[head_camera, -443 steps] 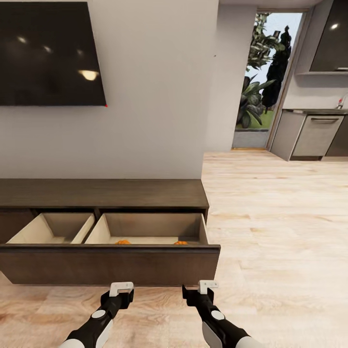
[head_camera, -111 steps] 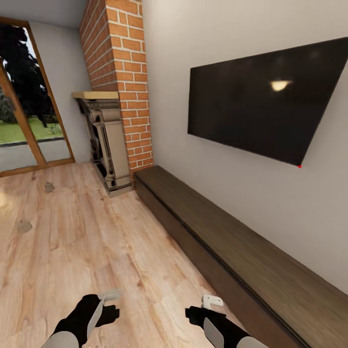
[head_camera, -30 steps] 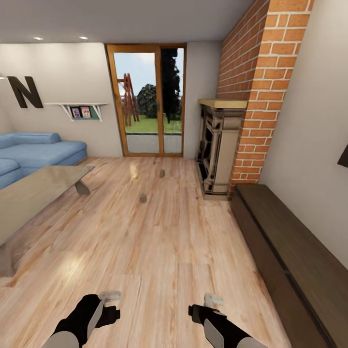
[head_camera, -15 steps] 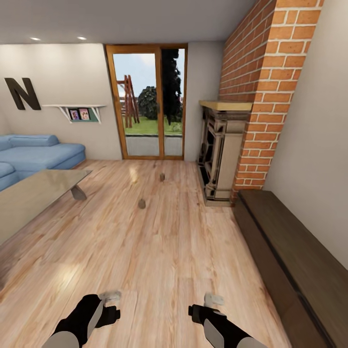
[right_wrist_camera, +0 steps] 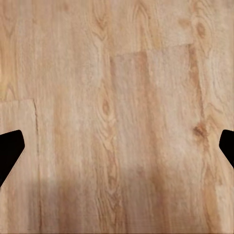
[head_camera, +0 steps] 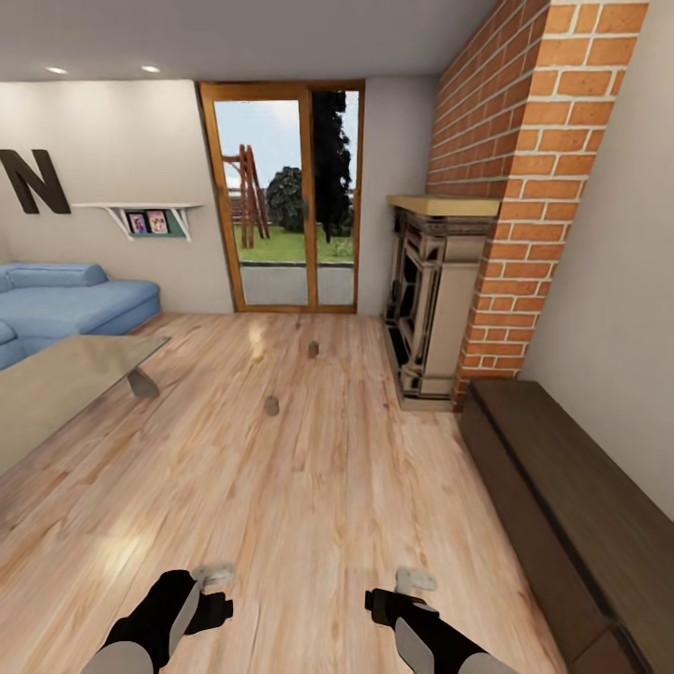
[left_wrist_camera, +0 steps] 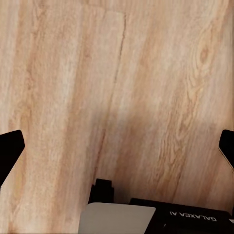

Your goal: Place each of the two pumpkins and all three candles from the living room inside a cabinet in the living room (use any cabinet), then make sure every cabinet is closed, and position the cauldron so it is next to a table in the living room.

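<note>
Now both grippers, left (head_camera: pixel 213 573) and right (head_camera: pixel 413 578), hang spread wide and empty over bare floor (head_camera: pixel 309 487). The view has swung from the cabinet (head_camera: pixel 562 496), now shut, toward two candles (head_camera: pixel 271 405) ahead, awaiting collection.

Blue sofa (head_camera: pixel 70 301), brick fireplace (head_camera: pixel 440 290), glass door (head_camera: pixel 281 220)

The view has been turned from the dark-brown wooden cabinet (head_camera: pixel 562 496) toward the small beige-grey candles (head_camera: pixel 271 405) on the floor.
</note>
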You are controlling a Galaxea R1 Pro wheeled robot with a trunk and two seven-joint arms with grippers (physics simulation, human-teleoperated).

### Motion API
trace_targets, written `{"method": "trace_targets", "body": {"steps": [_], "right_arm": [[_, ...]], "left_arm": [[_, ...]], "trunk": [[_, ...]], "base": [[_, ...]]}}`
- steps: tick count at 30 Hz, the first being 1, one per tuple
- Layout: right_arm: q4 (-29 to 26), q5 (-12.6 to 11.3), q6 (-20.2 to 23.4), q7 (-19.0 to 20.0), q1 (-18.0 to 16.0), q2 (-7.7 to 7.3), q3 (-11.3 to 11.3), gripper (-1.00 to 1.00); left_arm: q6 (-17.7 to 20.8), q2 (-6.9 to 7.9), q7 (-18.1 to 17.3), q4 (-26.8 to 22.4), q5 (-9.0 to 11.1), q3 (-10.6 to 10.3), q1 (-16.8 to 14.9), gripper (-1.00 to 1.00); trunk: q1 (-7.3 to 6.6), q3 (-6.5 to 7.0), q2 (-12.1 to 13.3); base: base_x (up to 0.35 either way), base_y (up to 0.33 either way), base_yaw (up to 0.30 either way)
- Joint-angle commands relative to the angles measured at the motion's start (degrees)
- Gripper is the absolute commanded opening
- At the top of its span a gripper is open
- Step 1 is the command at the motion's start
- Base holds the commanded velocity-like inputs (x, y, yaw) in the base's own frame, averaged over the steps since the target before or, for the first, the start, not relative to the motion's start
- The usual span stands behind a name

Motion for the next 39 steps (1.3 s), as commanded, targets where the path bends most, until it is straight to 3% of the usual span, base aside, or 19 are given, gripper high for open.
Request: {"method": "trace_targets", "body": {"steps": [1, 21, 39], "right_arm": [[0.0, 0.0, 0.0, 0.0, 0.0, 0.0, 0.0, 1.0], [3.1, 0.0, -3.7, -0.1, 0.1, 0.0, 0.0, 1.0], [3.1, -0.1, -5.7, -0.2, 0.1, 0.0, 0.0, 1.0]], "left_arm": [[0.0, 0.0, 0.0, 0.0, 0.0, 0.0, 0.0, 1.0], [-0.4, 0.0, 0.0, 0.0, 0.0, -0.1, 0.0, 1.0], [-0.5, 0.09, -0.1, 0.0, 0.0, -0.1, 0.0, 1.0]], "trunk": [[0.0, 0.0, 0.0], [0.0, 0.0, 0.0], [0.0, 0.0, 0.0]], "base": [[0.333, 0.016, 0.0], [0.305, 0.133, 0.0], [0.319, 0.011, 0.0]]}}
